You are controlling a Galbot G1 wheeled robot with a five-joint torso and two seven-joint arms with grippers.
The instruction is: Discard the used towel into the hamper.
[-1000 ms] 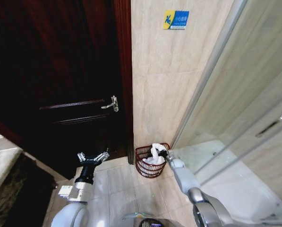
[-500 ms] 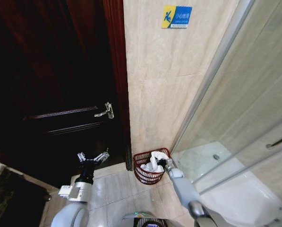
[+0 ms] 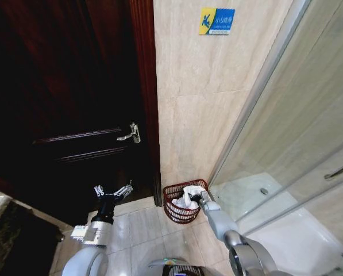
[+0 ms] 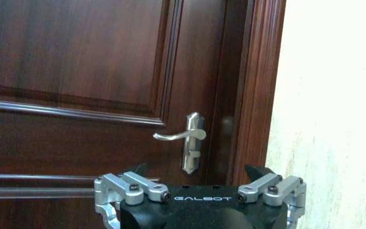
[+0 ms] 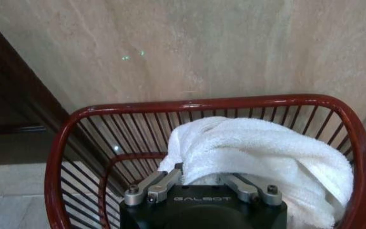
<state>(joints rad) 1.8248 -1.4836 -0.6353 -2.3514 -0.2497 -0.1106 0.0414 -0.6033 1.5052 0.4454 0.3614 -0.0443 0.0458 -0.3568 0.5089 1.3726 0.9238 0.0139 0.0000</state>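
1. Right gripper [image 3: 196, 198] reaches over the hamper [image 3: 172, 206], fingers clenched on the white towel [image 5: 259, 157].
2. Towel bunched inside the hamper, directly beyond the gripper.
3. Left gripper [image 3: 113, 192] hangs spread, empty, facing the dark door [image 4: 75, 71] and its handle [image 4: 186, 136].

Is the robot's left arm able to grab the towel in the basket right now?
Probably not as it stands. The left gripper hangs open in front of the dark door, off to the side of the hamper, and the right gripper is already at the towel there.
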